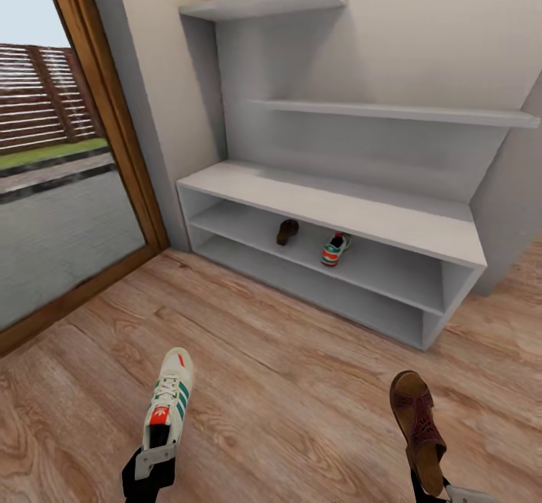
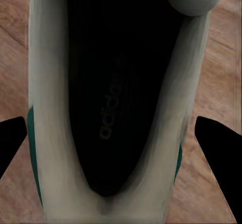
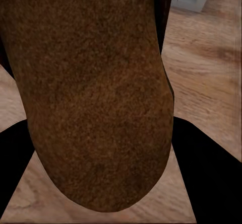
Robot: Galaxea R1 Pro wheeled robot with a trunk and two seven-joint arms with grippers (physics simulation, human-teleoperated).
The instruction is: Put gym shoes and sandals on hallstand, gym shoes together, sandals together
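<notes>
White-and-green gym shoe [image 1: 170, 401] is riding in the left gripper [image 1: 154, 459], clamped at the heel, toe pointing toward the rack; the left wrist view is looking into its dark opening [image 2: 113, 98] with black fingers [image 2: 219, 148] flanking both sides. Dark brown sandal [image 1: 416, 424] is riding in the right gripper [image 1: 444, 494], pinched at the heel end; the right wrist view is showing its tan insole [image 3: 93, 93] close up between the fingers. Both are carried above the wood-plank corridor floor [image 1: 301, 390], well short of the rack. Farther off, the pale grey hallstand [image 1: 339, 213] is already holding the other sandal [image 1: 287, 231] and the other gym shoe [image 1: 335, 248] on its upper open shelf, near each other. Step, as I judge it: carrying the second pair in. Next move is calling for driving closer, then reaching each shoe into that shelf beside its mate, sandal left, sneaker right, so the arms may need to cross or take turns.
</notes>
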